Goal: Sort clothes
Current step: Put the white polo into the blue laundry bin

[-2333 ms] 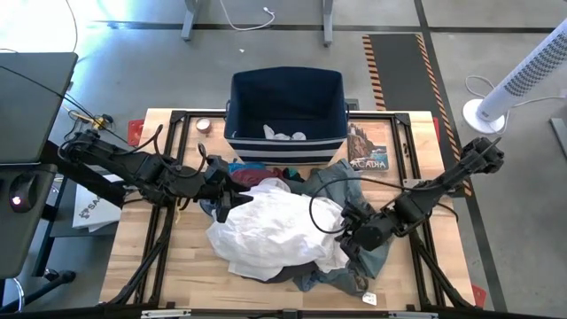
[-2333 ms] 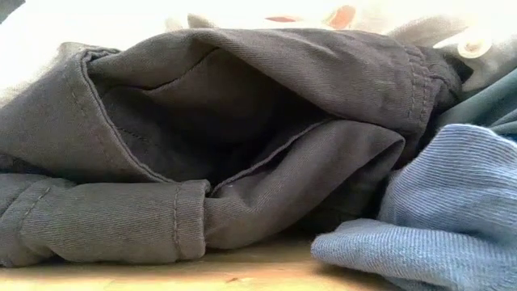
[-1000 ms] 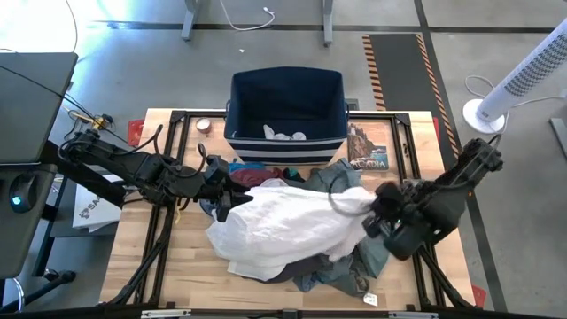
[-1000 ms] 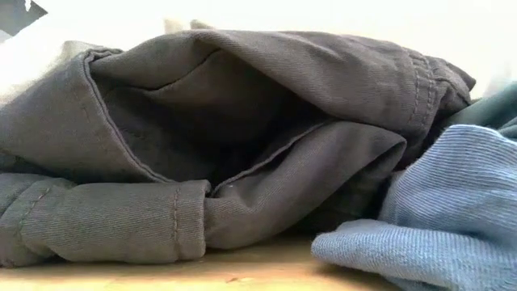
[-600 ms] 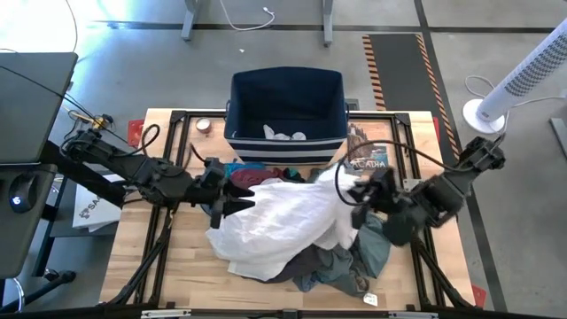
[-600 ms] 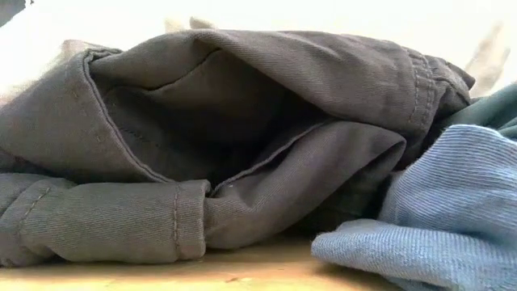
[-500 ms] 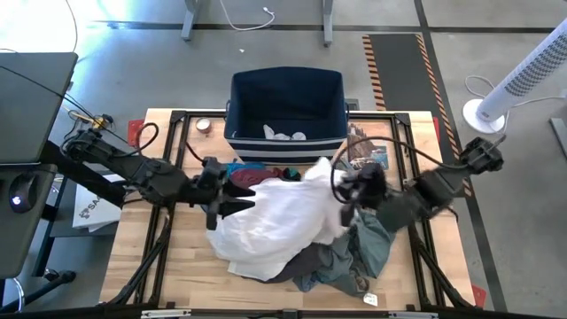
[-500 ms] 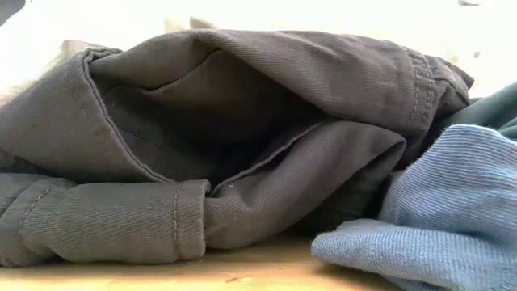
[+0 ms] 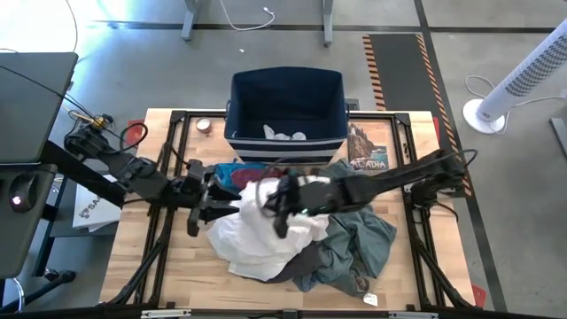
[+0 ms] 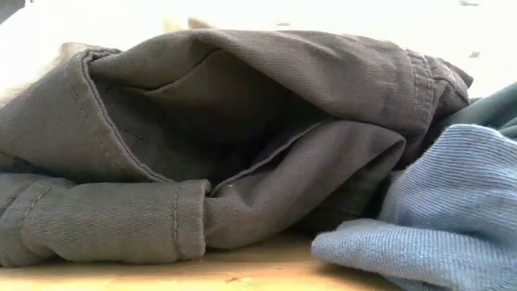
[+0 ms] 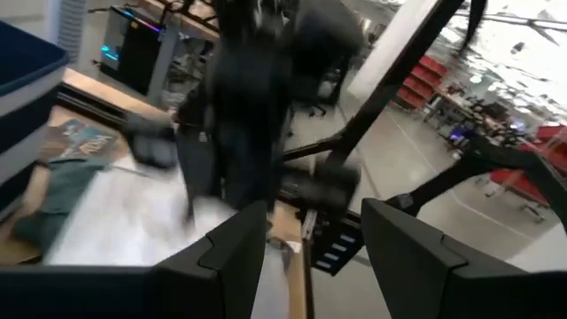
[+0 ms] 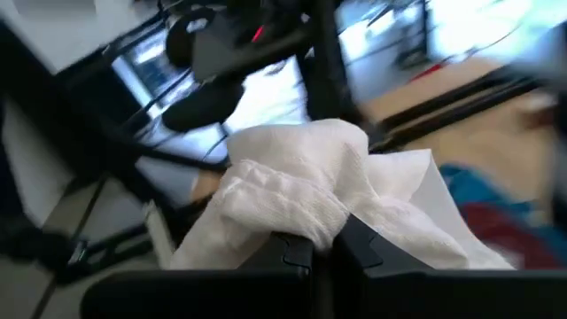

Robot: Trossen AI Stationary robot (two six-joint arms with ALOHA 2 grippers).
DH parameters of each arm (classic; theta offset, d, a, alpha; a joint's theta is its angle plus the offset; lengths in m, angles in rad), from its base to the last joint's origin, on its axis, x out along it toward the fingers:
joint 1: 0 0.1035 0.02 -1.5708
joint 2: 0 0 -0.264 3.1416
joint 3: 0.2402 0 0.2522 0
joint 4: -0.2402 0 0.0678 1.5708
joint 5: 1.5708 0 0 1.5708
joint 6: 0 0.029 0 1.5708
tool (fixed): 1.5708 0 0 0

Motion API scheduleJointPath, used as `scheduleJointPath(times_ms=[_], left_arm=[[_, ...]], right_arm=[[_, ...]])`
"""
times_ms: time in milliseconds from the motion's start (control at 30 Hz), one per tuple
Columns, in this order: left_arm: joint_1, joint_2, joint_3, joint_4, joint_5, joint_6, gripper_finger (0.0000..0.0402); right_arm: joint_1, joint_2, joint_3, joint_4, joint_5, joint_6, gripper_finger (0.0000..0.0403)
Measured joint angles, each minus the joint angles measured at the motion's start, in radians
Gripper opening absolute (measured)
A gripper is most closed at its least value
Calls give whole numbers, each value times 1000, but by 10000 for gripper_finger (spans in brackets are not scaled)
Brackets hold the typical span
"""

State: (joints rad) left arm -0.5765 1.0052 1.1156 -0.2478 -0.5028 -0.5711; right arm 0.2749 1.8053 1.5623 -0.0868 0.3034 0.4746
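Trousers point(image 10: 242, 145) fill low view; white garment point(image 12: 292, 190) pinched by right tool point(image 12: 323, 252)

Wooden table point(image 9: 177, 266) with a black metal frame point(image 9: 177, 118) running along its edges; navy bin point(image 9: 286, 97) with white stripes stands at the table's 12 o'clock edge, open side up. A small round tin point(image 9: 204, 125) sits at about 9 o'clock from the bin, and a picture card point(image 9: 367, 149) printed with a landscape lies at the bin's 4 o'clock, flat on the wood. Off the table: white tower fan point(image 9: 523, 71) on the floor at 2 o'clock, black-and-orange hazard strip point(image 9: 394, 75) on the floor between bin and fan, dark monitor point(image 9: 31, 106) at 9 o'clock, white cable point(image 9: 248, 19) on the floor at 12 o'clock.
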Motion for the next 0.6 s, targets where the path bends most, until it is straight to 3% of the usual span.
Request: scheduleJointPath(times_ms=[200,333,467,600], left_arm=[[-60,-49,0,-92,-101,-20,184],[-78,-56,0,-145,-115,-57,184],[-80,-52,0,-200,-116,-112,184],[-80,-50,0,-290,-112,-200,184]], right_arm=[[-22,178,0,27,-188,92,1],[-19,255,0,42,-273,184,11],[-20,277,0,50,-308,232,27],[-13,268,0,48,-312,154,53]])
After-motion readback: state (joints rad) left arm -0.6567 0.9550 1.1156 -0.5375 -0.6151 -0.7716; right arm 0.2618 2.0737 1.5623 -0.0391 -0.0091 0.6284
